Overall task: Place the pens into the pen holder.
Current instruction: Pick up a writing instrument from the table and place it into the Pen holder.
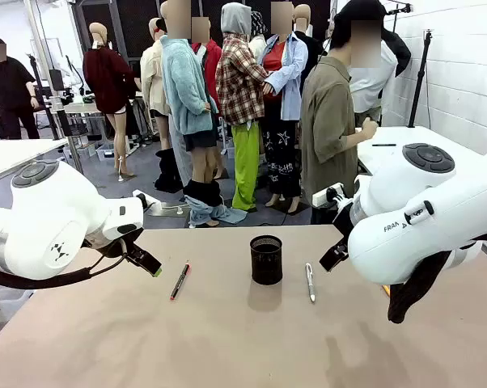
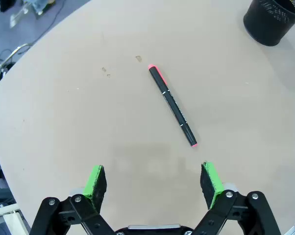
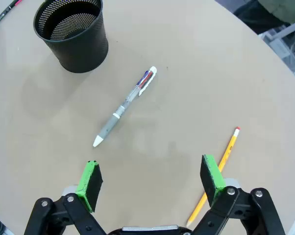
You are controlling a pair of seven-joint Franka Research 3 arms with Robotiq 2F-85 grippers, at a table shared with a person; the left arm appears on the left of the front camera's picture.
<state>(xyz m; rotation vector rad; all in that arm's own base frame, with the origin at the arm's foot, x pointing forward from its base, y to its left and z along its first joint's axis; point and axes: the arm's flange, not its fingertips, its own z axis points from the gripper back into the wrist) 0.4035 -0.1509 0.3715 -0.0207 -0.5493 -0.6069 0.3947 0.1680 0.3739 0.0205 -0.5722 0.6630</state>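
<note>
Left wrist view: left gripper (image 2: 155,183) open, empty. Black pen (image 2: 172,105) lies just ahead, long axis diagonal. Right gripper (image 3: 150,178) open, empty. Silver pen (image 3: 125,106) ahead, diagonal. Yellow pencil (image 3: 230,147) beside one finger. Holder (image 1: 266,259) upright between the arms. Count: three pens flat on the table (image 1: 227,347), one holder.

The left arm (image 1: 41,226) comes in from the left side with its wrist bent inward and down. The left gripper (image 2: 155,178) has its jaws spread wide, the green pads (image 2: 96,180) well apart with nothing between them. The right arm (image 1: 438,214) reaches in from the right side, its forearm angled down toward the middle, and the right gripper (image 3: 150,177) is likewise spread wide and holds nothing.
</note>
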